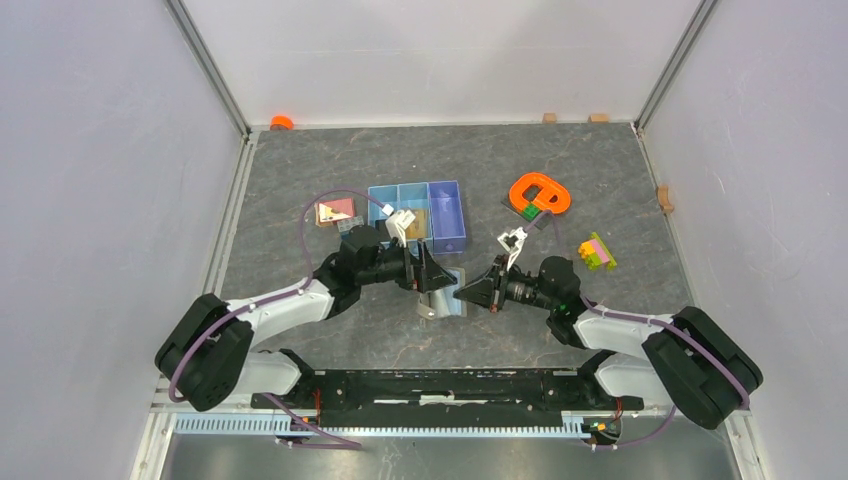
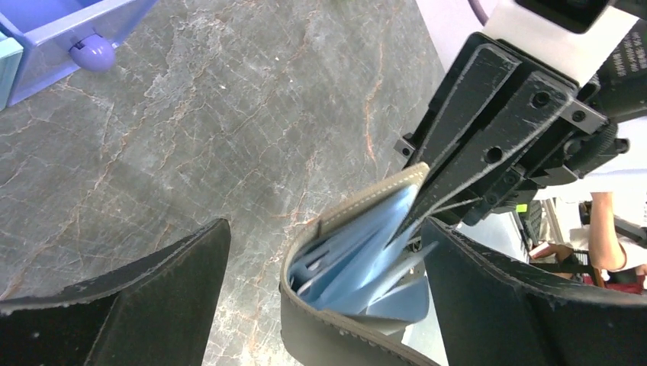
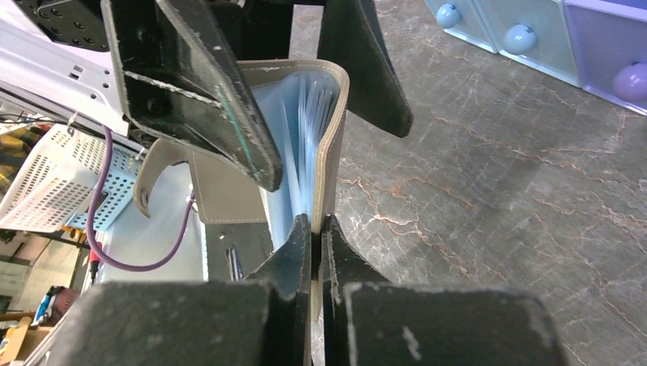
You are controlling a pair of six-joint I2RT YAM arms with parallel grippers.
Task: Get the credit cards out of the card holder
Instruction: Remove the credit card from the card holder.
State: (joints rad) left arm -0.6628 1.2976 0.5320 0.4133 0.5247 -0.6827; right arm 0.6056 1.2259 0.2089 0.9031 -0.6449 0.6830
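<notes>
The grey-taupe card holder [image 1: 441,297] is held off the table at mid-table, open, between my two grippers. My right gripper [image 3: 317,223] is shut on the edge of its taupe cover [image 3: 329,145]. In the left wrist view the holder [image 2: 336,335] shows its pale blue-grey sleeves [image 2: 366,244] fanned open. My left gripper [image 2: 324,229] is open, with one finger on each side of the holder. The right gripper [image 2: 416,200] pinches the cover's stitched edge there. Only thin pale edges show inside the sleeves, so I cannot make out the credit cards.
A blue-and-purple three-compartment tray [image 1: 447,214] stands just behind the grippers. A tan and pink block [image 1: 337,212] lies to its left. An orange ring [image 1: 540,190] and a small brick stack [image 1: 597,252] lie at the right. The holder's strap [image 3: 152,171] hangs loose.
</notes>
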